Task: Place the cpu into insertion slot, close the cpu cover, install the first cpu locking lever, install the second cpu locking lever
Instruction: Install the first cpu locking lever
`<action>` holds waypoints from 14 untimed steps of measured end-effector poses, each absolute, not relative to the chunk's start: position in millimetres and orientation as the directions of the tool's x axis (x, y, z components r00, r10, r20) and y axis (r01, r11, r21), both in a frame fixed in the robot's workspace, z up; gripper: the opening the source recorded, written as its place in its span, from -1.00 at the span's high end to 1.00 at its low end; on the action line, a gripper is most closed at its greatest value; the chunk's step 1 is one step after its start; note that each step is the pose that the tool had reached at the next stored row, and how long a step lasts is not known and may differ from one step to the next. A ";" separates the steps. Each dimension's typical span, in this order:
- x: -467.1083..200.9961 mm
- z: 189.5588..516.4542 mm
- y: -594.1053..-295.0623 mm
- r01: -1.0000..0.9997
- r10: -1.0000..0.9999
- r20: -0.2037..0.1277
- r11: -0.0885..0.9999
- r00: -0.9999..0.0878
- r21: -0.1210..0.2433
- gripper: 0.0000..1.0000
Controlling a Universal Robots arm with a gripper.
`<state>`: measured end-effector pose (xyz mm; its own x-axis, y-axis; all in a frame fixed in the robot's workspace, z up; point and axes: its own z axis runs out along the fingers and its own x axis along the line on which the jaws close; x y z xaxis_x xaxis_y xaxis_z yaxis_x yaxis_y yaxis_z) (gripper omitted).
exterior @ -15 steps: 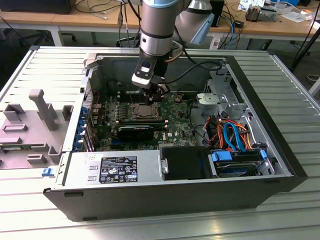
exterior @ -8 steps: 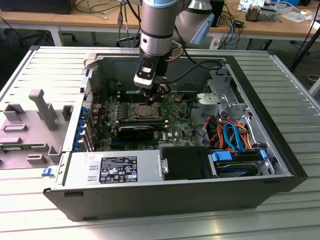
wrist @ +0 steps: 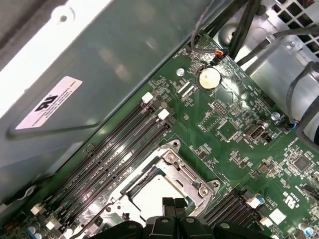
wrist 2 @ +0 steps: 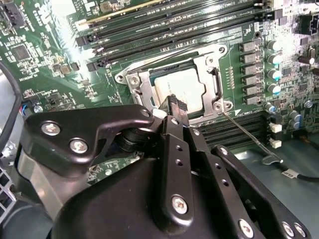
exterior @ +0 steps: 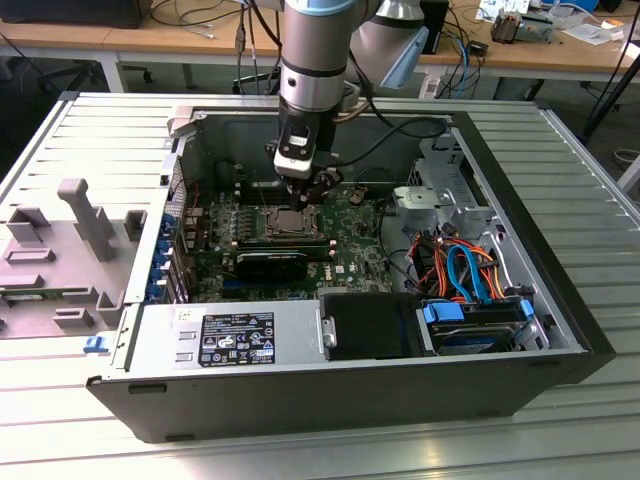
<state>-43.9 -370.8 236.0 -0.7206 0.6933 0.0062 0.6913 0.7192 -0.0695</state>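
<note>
The cpu, a dull silver square, lies in the insertion slot on the green board. The silvery cpu cover lies flat around it, with the chip showing through its window. My gripper hangs just above the cpu, shut, with nothing visible between its black fingertips. In the first wrist view the gripper is over the cpu and the cover. A thin locking lever sticks out from one socket corner, away from the socket. In the exterior view the gripper is above the socket.
Long black memory slots run along one side of the socket. A black block lies in front of the socket; a power supply and a drive cage with coloured cables fill the case's front. The case wall rises close by.
</note>
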 end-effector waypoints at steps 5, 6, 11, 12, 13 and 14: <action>-43.9 236.0 -370.8 0.616 0.618 0.009 0.785 -0.786 -0.066 0.79; -43.9 236.0 -370.8 0.591 0.593 0.010 0.804 -0.805 -0.065 0.79; -43.9 236.0 -370.8 0.553 0.554 0.011 0.831 -0.832 -0.064 0.79; -43.9 236.0 -370.8 0.544 0.545 0.011 0.837 -0.838 -0.063 0.79; -43.9 236.0 -370.8 0.537 0.538 0.011 0.842 -0.843 -0.063 0.79; -43.9 236.0 -370.8 0.528 0.530 0.012 0.847 -0.848 -0.063 0.79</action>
